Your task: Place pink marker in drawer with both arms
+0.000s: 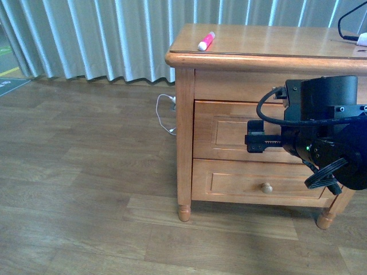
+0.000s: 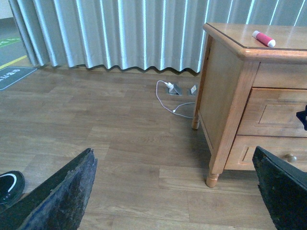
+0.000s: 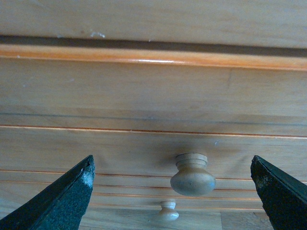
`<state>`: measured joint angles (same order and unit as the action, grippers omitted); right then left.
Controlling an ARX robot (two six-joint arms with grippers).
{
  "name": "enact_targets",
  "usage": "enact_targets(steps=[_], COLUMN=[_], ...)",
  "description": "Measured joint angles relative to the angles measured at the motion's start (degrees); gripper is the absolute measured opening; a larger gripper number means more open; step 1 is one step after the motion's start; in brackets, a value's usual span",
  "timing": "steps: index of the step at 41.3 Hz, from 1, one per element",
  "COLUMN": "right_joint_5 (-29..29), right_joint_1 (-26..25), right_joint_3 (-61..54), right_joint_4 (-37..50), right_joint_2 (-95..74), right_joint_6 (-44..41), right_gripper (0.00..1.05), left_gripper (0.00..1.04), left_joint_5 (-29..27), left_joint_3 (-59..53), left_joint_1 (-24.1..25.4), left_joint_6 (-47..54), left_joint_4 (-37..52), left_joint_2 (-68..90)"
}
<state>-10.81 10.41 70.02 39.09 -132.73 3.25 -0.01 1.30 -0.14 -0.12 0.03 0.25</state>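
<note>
Barely started: marker (image 1: 206, 41) lies on cabinet (image 1: 258, 41), drawer (image 1: 223, 132) shut, right gripper (image 3: 171, 165) spread before its knob (image 3: 192, 175), left gripper (image 2: 173, 153) spread, empty.

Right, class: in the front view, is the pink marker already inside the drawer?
No, the pink marker lies out on the cabinet top, and the drawer below it is shut.

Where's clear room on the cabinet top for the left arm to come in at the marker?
Bare wood runs across the cabinet top between the pink marker, near its left front edge, and the black cable at the far right corner. The front of the drawer is crowded: the right gripper sits open before its knob.
</note>
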Motion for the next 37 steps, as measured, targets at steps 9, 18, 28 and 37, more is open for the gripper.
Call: enact_targets(steps=[9, 18, 28, 37], right_joint_5=[0.13, -0.2, -1.27, -1.33], right_joint_1=[0.0, -0.07, -0.07, -0.11], right_joint_3=[1.2, 1.75, 1.75, 1.75], right_joint_4=[-0.87, -1.36, -1.36, -1.64], right_joint_2=[-1.03, -1.36, -1.36, -1.36], right_joint_6=[-0.35, -0.42, -0.44, -0.46], right_gripper=[0.96, 0.96, 0.96, 0.57], left_gripper=[0.98, 0.98, 0.98, 0.98], left_joint_5=[0.0, 0.0, 0.0, 0.0], left_joint_3=[0.0, 0.0, 0.02, 0.0], left_joint_1=[0.0, 0.0, 0.0, 0.0], left_joint_6=[0.0, 0.0, 0.0, 0.0], left_joint_4=[0.0, 0.0, 0.0, 0.0], left_joint_2=[0.0, 0.0, 0.0, 0.0])
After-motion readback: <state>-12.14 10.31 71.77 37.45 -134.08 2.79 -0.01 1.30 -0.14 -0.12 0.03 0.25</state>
